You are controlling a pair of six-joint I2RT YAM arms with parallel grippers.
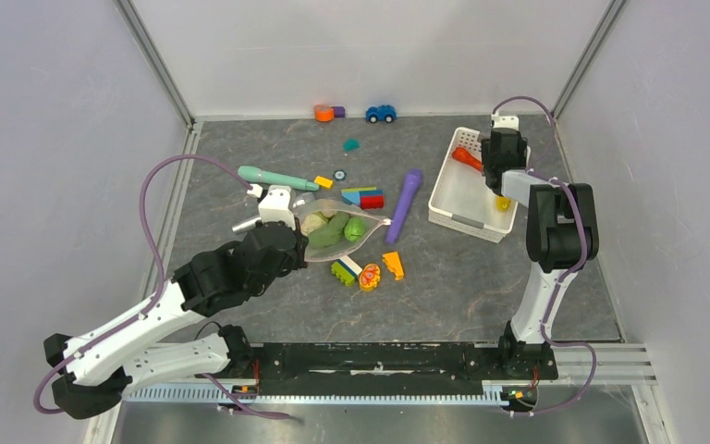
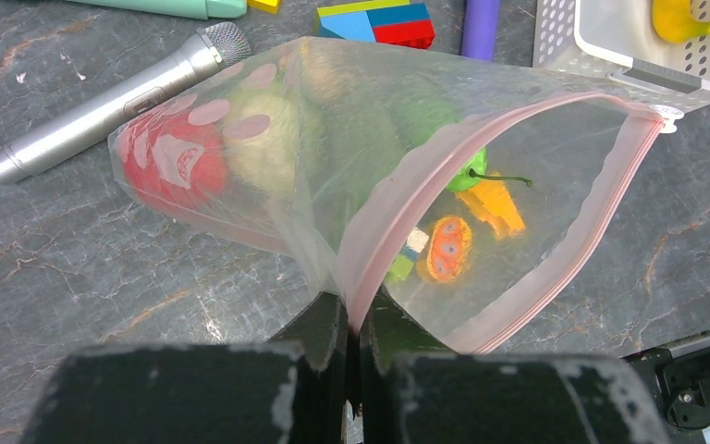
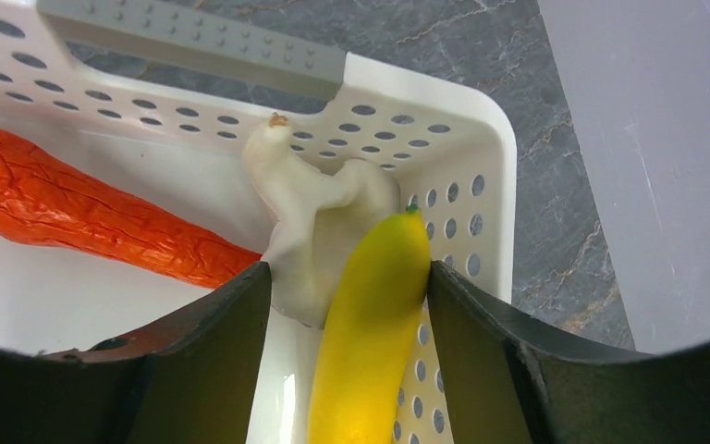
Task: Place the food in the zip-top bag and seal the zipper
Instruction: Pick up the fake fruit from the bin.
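The zip-top bag (image 1: 337, 228) is held upright mid-table, mouth gaping upward. My left gripper (image 2: 351, 310) is shut on the pink zipper (image 2: 425, 171) at the mouth's near corner. Inside the bag (image 2: 333, 111) sit a red tomato (image 2: 171, 162), a pale cabbage (image 2: 263, 148) and green food. My right gripper (image 3: 347, 277) hangs in the white basket (image 3: 425, 102), jaws open around the yellow banana (image 3: 370, 314); its right finger touches the banana's tip. A beige piece (image 3: 319, 208) leans on the banana, and the orange carrot (image 3: 83, 208) lies to the left.
Building blocks (image 1: 362, 197), a purple stick (image 1: 407, 203) and a teal stick (image 1: 277, 178) lie behind the bag. A silver toy microphone (image 2: 111, 102) rests at its left. Orange and green pieces (image 1: 370, 276) sit in front. A blue car (image 1: 381, 113) stands by the back wall.
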